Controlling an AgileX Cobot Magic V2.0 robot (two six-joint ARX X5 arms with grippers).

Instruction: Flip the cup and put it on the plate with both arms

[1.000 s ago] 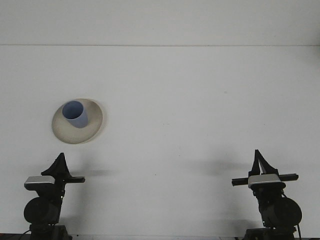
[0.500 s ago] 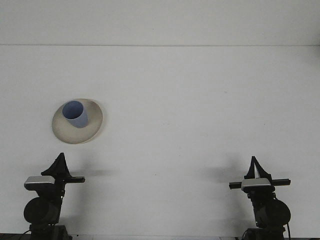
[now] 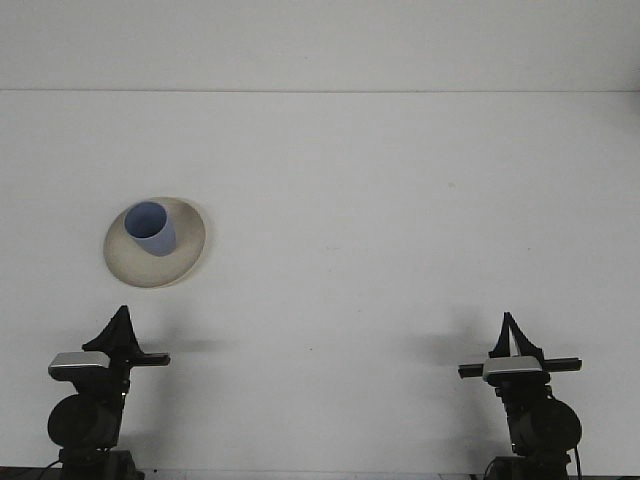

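Note:
A light blue cup (image 3: 151, 229) stands mouth-up on a beige plate (image 3: 128, 266) at the left of the white table. My left gripper (image 3: 122, 314) sits low near the front edge, below the plate and well apart from it; its fingers meet in a point with nothing between them. At the front right is my right gripper (image 3: 508, 322), far from the cup, also shut and holding nothing.
The white tabletop (image 3: 380, 220) stretches from the plate to the right side and back to the far edge near the wall (image 3: 320, 40). Nothing else lies on it.
The right arm has shifted a little left and lower since a second ago, then held still. Left arm, cup and plate have not moved.

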